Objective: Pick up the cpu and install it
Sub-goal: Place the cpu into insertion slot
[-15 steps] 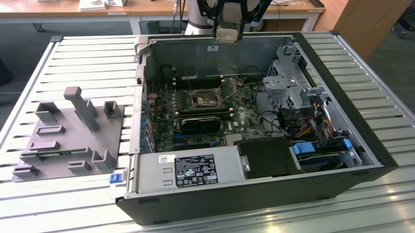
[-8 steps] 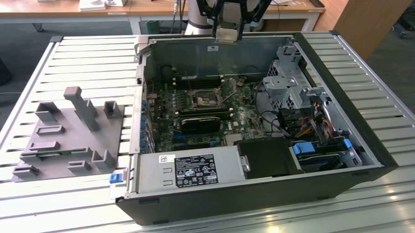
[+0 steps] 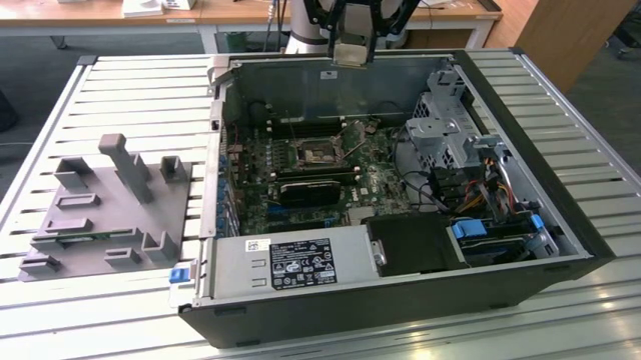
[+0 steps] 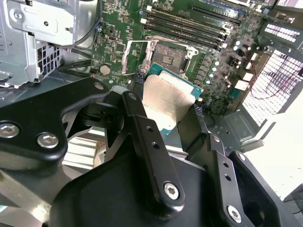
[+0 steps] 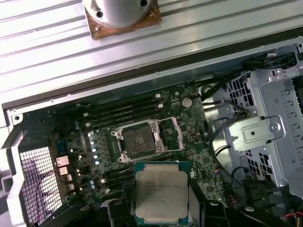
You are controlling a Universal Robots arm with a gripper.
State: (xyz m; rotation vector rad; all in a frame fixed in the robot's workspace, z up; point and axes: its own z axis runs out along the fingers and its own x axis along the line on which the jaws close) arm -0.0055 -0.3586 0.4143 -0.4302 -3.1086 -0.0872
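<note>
Slatted metal tabletop (image 3: 130, 97) in an office-type room. An open computer case (image 3: 401, 307) lies on its side, with a grey moulded fixture (image 3: 110, 202) beside it on the exterior view's left. Pick looks done: the end effector (image 3: 353, 43) is pinching the cpu (image 3: 353, 57) by two opposite edges, up in the air above the case's far wall and well apart from the motherboard (image 3: 380, 176). Install not done: the cpu socket (image 5: 139, 142) is empty, its metal load frame swung open, nothing seated. The exterior view gives the height of the chip over the case and the whole layout, with the socket just a small dark square. The first wrist view looks down past the cpu's silvery top plate onto the open socket and the memory slots (image 5: 123, 111); the chip sits beside the socket there, not over it. The second wrist view gives the grip: black fingers (image 4: 139, 127) clamped on the chip's green-rimmed edges.
</note>
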